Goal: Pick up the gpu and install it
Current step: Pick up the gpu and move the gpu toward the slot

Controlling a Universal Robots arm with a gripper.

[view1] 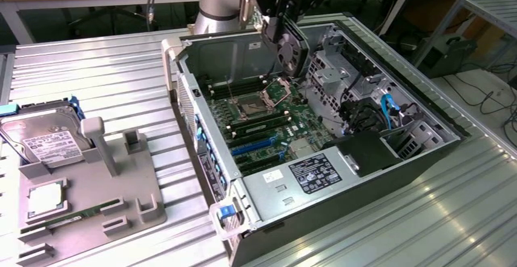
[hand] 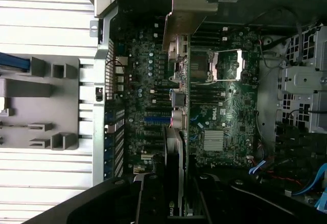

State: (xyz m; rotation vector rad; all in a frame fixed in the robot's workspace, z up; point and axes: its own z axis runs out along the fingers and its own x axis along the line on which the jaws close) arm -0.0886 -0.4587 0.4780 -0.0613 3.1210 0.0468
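Above the open case [view1: 222, 55], near its far end in the exterior view, the pincer [view1: 277, 25] is clenched on the gpu [view1: 292, 54], which hangs clear of everything, its fan face turned toward the exterior view's left. In the wrist view the card runs edge-on away from the pincer [hand: 176, 196], with its pale bracket [hand: 186, 9] at the end farthest from the grip, so it seems to be held by one end though the exact tilt is hard to read. It hovers roughly over the socket [view1: 279, 88], whose metal frame stands raised, while the blue slots [view1: 252, 148] lie well apart from it, toward the near end of the motherboard [view1: 267, 118]. As I judge it, the carry is the step in hand, and doing it well means keeping the card high enough to pass the raised frame, the memory sticks and the cables. Its long contact edge has to come parallel to a blue slot [hand: 156, 119], with the bracket facing the rear wall [hand: 110, 81] and its openings. Held by one end, the card has leverage on the grip, so slow, steady travel should stop it swinging or slipping. The descent should be straight, not slanted, as an angled edge could jam in the slot. On the counter [view1: 105, 67], the grey tray [view1: 89, 200] and its hard drive [view1: 48, 140] are well out of the way.
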